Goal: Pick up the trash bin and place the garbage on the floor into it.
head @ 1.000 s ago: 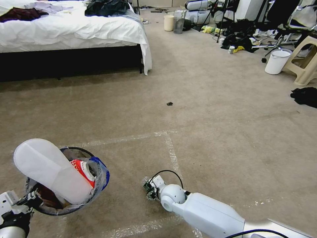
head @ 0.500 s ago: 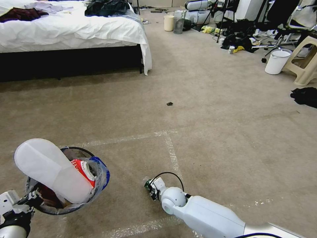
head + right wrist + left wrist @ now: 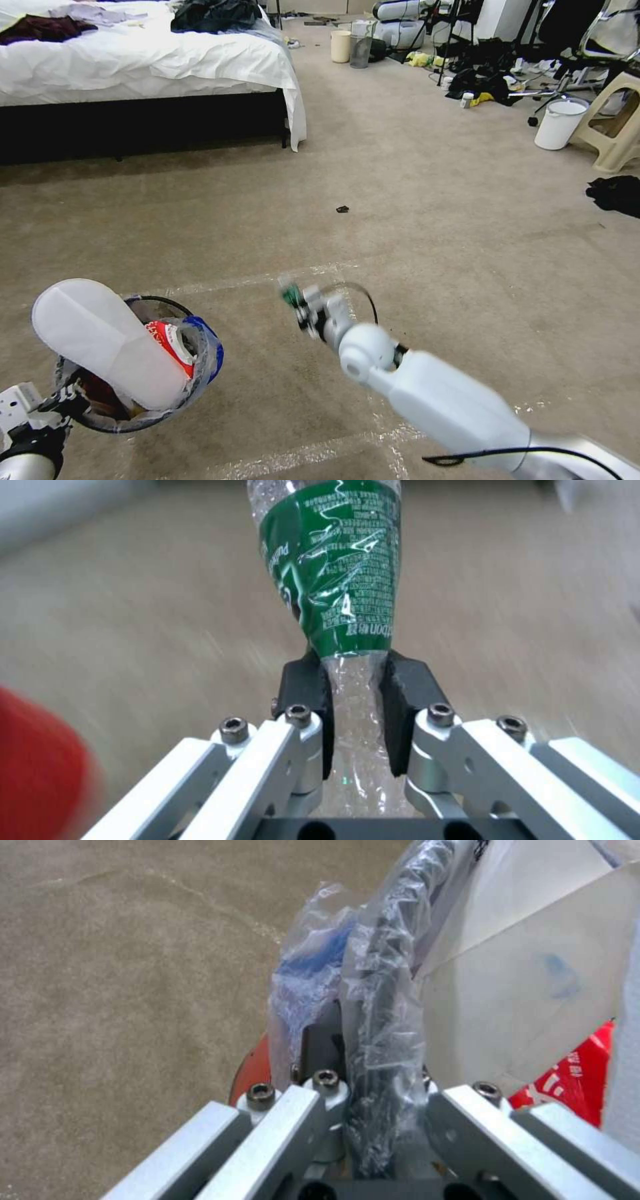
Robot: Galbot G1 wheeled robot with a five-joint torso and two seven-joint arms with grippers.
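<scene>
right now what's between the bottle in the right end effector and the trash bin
Bare carpet with a tape line, in the head view, between the bottle held by the right end effector and the trash bin.

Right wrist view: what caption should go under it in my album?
Right tool shut on a crushed green-labelled plastic bottle above the carpet.

Trash bin (image 3: pixel 200 360) at left, sole (image 3: pixel 107 343) in it, bottle (image 3: pixel 291 294) to its right

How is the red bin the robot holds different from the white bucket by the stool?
The trash bin is red with a black rim, lined with clear plastic; the white bucket is plain. The trash bin is held up by the left tool and stuffed with litter; the white bucket stands on the carpet. Both are round.
</scene>
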